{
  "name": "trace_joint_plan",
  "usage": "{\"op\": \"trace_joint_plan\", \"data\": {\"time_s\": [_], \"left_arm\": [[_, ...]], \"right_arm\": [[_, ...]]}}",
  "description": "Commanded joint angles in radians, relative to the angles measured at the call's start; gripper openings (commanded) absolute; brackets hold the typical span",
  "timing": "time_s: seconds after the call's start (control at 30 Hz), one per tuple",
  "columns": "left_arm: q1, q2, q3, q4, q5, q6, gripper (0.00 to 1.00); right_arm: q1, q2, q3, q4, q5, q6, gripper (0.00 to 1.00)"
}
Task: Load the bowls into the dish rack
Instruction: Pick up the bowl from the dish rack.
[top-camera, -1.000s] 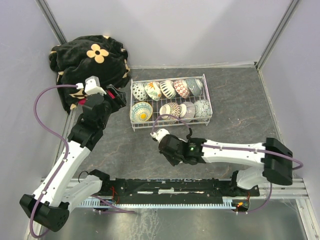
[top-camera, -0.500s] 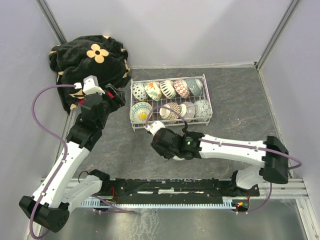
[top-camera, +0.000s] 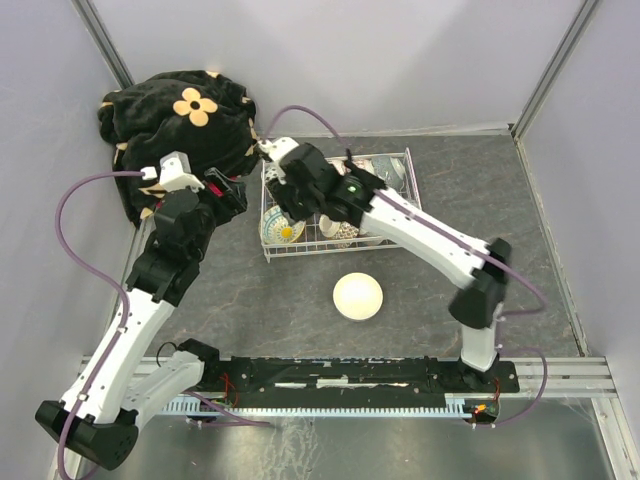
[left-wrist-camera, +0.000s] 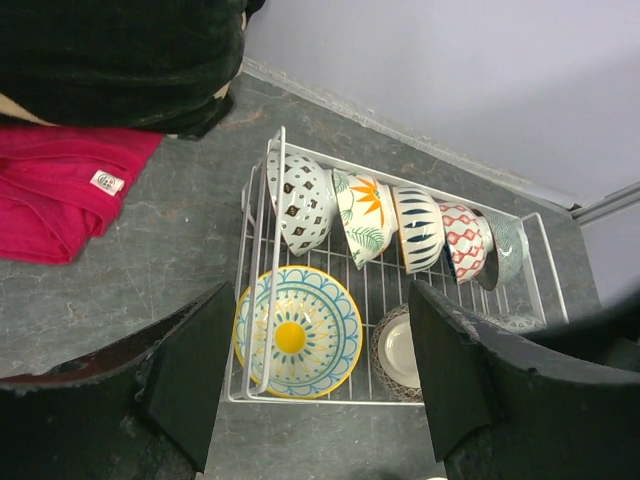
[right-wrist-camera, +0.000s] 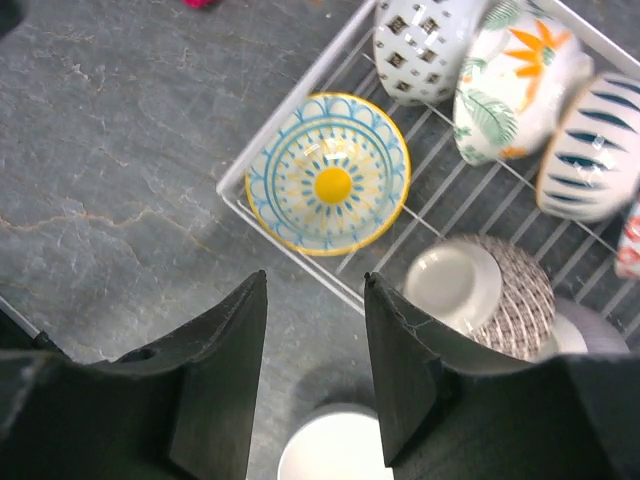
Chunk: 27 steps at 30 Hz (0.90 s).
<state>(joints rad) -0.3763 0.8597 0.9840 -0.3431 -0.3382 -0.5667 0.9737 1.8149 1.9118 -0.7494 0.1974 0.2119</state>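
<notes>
1. No readable writing. A white tag (left-wrist-camera: 105, 181) is showing on the red cloth (left-wrist-camera: 60, 190) left of the dish rack (left-wrist-camera: 365, 300); its print is too small to read.
2. The left arm (top-camera: 135, 320) is standing up from the near-left, its wrist angling toward the rack's left side. The left jaws are hanging spread with nothing between them, above the counter (top-camera: 460, 200) just left of the rack.
3. The right arm (top-camera: 430, 235) is lying diagonally across the rack, with the elbow off its front-right. The right jaws are pointing down, spread and empty, over the rack's front-left corner.
4. The rack's long axis is running left-right.
5. Back row: five bowls are standing on edge, side by side along that axis: black-and-white bowl (left-wrist-camera: 300, 200), leaf-print bowl (left-wrist-camera: 365, 215), striped bowl (left-wrist-camera: 420, 228), red-patterned bowl (left-wrist-camera: 462, 240), teal bowl (left-wrist-camera: 503, 250).
6. Front row: the yellow sunburst bowl (left-wrist-camera: 297, 332) is lying mouth-up in the front-left corner. The brown-patterned bowl (left-wrist-camera: 400, 350) is sitting foot-up just right of it.
7. The cream bowl (top-camera: 358, 296) is sitting on the counter outside the rack, in front of its front edge. Can't tell which way up.
8. The black blanket (top-camera: 170, 120) is lying off the rack's far-left.
</notes>
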Motion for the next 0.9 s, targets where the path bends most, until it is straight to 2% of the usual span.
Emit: {"op": "trace_joint_plan", "data": {"time_s": [0.0,0.13,0.4,0.87], "left_arm": [[0.007,-0.027,0.05,0.012,-0.009,0.038,0.77],[0.009,-0.032,0.05,0.008,-0.005,0.039,0.77],[0.008,-0.028,0.038,0.015,0.012,0.038,0.77],[0.008,-0.02,0.053,0.01,0.017,0.042,0.77]], "right_arm": [[-0.031,0.206,0.278,-0.171,-0.082,-0.052,0.5],[-0.053,0.291,0.342,-0.218,-0.073,-0.061,0.5],[-0.054,0.263,0.202,-0.196,0.009,-0.105,0.5],[-0.089,0.422,0.336,-0.21,0.013,-0.037,0.56]]}}
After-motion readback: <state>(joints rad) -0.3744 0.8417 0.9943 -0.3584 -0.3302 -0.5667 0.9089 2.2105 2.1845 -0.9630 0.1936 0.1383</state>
